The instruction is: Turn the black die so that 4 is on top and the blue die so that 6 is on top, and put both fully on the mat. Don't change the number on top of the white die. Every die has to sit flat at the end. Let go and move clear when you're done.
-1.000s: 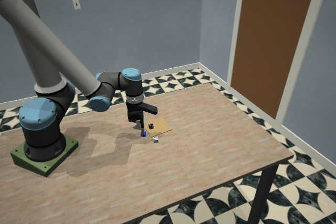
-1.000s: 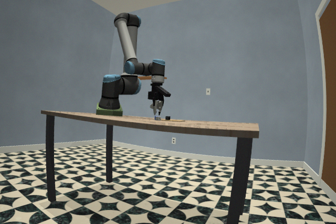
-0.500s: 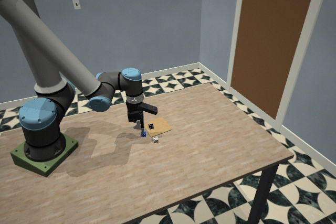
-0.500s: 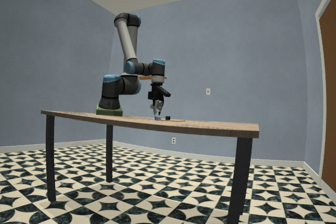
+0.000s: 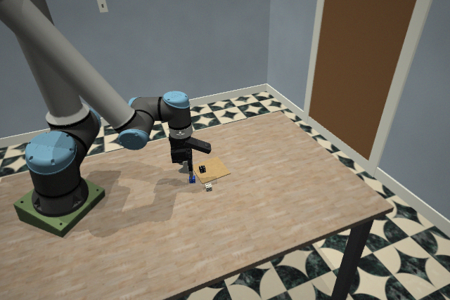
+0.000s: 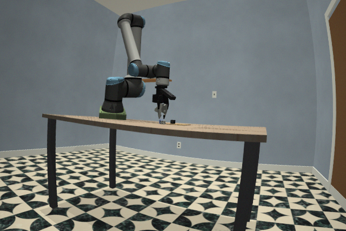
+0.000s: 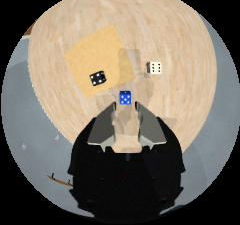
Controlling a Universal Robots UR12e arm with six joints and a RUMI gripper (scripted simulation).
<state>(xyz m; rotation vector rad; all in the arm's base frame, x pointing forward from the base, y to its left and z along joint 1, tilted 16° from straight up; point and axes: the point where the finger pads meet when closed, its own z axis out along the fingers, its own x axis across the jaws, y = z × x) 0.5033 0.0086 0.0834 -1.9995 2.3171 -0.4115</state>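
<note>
The blue die [image 5: 192, 179] [image 6: 160, 121] [image 7: 125, 98] sits flat on the table just off the mat [image 5: 218, 170] [image 6: 185, 124] [image 7: 107, 45]; its top seems to show 5. My gripper [image 5: 190, 175] [image 6: 161, 117] [image 7: 125, 102] points down just above the blue die. It is partly open, its tips at either side of the die in the wrist view, and holds nothing. The black die [image 5: 202, 168] [image 6: 172, 121] [image 7: 98, 78] sits flat on the mat, with 4 on top. The white die [image 5: 208, 187] [image 6: 162, 122] [image 7: 155, 67] sits flat on the table off the mat, with 6 on top.
The wooden table [image 5: 254, 216] [image 6: 223, 131] carries the arm's green base [image 5: 61, 224] [image 6: 112, 115] at its left. The white die is the blue die's near neighbour, and the black die stands near the mat's edge on the other side.
</note>
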